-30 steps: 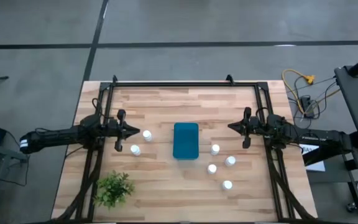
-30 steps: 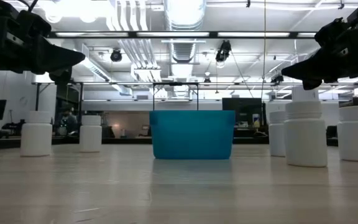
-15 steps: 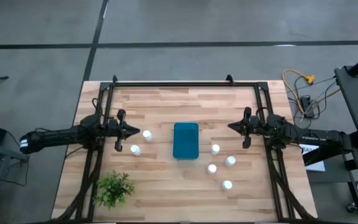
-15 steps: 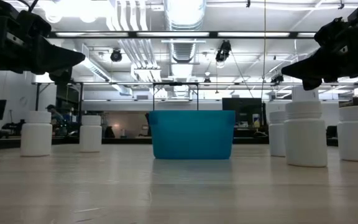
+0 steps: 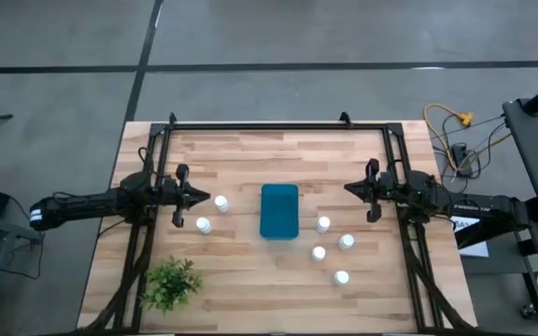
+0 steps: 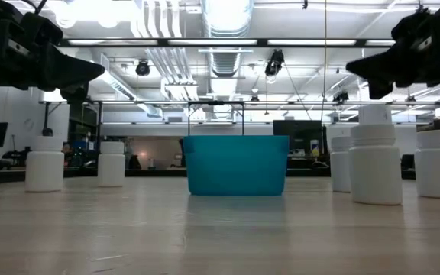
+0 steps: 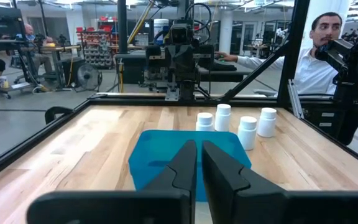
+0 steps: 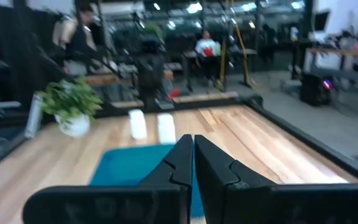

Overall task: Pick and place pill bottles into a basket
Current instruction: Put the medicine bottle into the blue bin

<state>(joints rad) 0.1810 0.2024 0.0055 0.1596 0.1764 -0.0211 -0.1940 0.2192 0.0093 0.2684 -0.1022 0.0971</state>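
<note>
I have both arms raised above the wooden table (image 5: 250, 271), one at each side, tips pointing inward at each other. My left gripper (image 5: 205, 195) has its two fingers pressed together with nothing between them; the left wrist view shows the pair meeting at a thin seam. My right gripper (image 5: 347, 189) is the same, fingers together and empty.

The teal-blue basket (image 5: 279, 211) stands between the two grippers, a little nearer the front edge than either tip. From my left gripper, two white pill bottles sit close by: one (image 5: 220, 203) just ahead of the fingertips toward the basket, the other (image 5: 203, 224) just beside it, toward the front edge.

From my right gripper, four pill bottles lie forward and toward the front edge: one (image 5: 323, 224) nearest the basket, one (image 5: 346, 242) almost under the gripper's line, one (image 5: 318, 252) beside that, and the last (image 5: 341, 277) farthest out toward the front edge. All six stand upright with caps on, none in the basket.

A small potted plant (image 5: 169, 283) sits at the front corner on my left arm's side. In the left wrist view a person in a white shirt (image 7: 316, 62) sits beyond the table.
</note>
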